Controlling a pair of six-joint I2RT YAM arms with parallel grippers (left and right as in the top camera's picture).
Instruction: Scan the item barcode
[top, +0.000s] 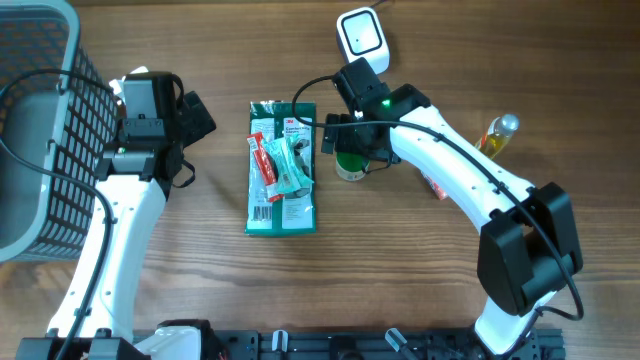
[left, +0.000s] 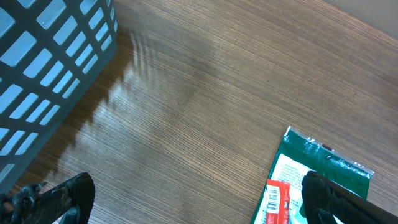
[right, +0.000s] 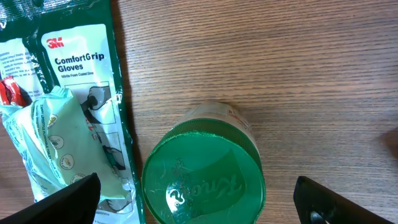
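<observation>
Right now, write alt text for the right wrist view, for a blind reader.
A green-lidded jar stands on the wooden table, seen from above between the fingers of the open right gripper. Beside it lies a green ComfortGrip Gloves pack with a pale sachet on top.

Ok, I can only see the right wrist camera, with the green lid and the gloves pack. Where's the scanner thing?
Observer: The white scanner stands at the far side of the table, just beyond the right arm.
Kid: Is the other arm holding something?
Observer: No, the left pincer is open and empty, over bare wood between the grey basket and the gloves pack.
Kid: Anything else to scan?
Observer: A small bottle of yellow liquid sits to the right of the right arm.
</observation>
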